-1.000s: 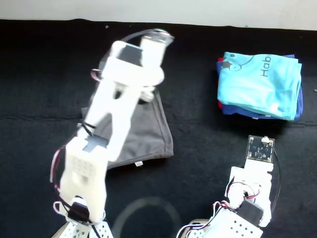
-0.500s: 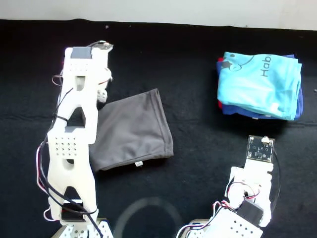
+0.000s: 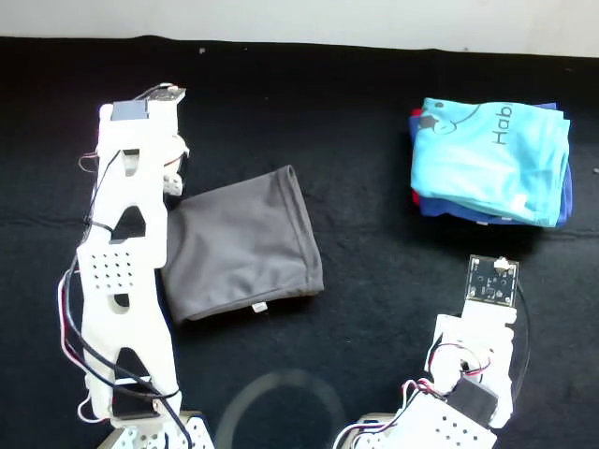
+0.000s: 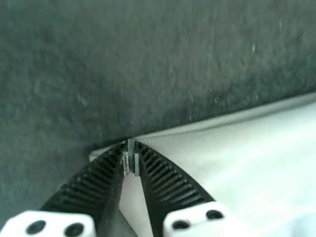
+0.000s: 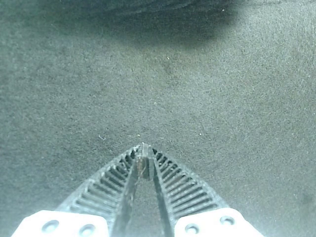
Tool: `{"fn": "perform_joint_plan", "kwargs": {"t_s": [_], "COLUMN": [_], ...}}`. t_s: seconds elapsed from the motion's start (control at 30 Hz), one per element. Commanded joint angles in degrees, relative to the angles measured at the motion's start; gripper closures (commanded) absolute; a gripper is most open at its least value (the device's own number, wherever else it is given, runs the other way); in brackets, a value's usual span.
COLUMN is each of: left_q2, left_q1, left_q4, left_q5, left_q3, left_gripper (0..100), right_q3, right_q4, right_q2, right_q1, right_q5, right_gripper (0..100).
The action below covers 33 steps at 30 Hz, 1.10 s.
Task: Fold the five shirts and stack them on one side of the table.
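Left wrist view: left gripper (image 4: 129,152) clenched on just the corner of the grey shirt (image 4: 237,163); this thin bite may slip under drag, spoiling the fold

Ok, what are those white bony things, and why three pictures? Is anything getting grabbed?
Those are two robot arms at a black table. The high view looks down from above: the left arm stretches beside a folded grey shirt, the right arm sits folded up. A pile of folded shirts, light blue on top, lies off to the side. The other two pictures come from small cameras on each wrist, looking past its claw. The left claw and right claw are both shut, holding nothing.
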Motion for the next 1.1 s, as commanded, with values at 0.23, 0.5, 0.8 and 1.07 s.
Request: {"fn": "perform_joint_plan", "kwargs": {"t_s": [0.23,0.5,0.8,1.07], "left_q2": [-22.1,-44.7,-70.2,-82.6], "left_q1": [-0.6,-3.0,-8.4,-13.7], "left_q4": [9.3,8.8,-17.7,-35.4], "left_q5": [-0.4,-0.5,-2.1,-3.8], "left_q3": [2.9,31.0,80.1,104.9], "left_gripper": [99,99,99,99], "right_q3": [8.1,8.1,-0.7,-26.3], "right_q4": [-0.8,-0.7,1.7,8.7], "right_q2": [-0.3,-0.7,-0.3,11.9], "right_q1": [0.0,0.0,-10.7,-18.5], "right_q5": [0.2,0.2,6.3,6.2], "right_gripper": [99.1,99.1,98.9,98.9]}}
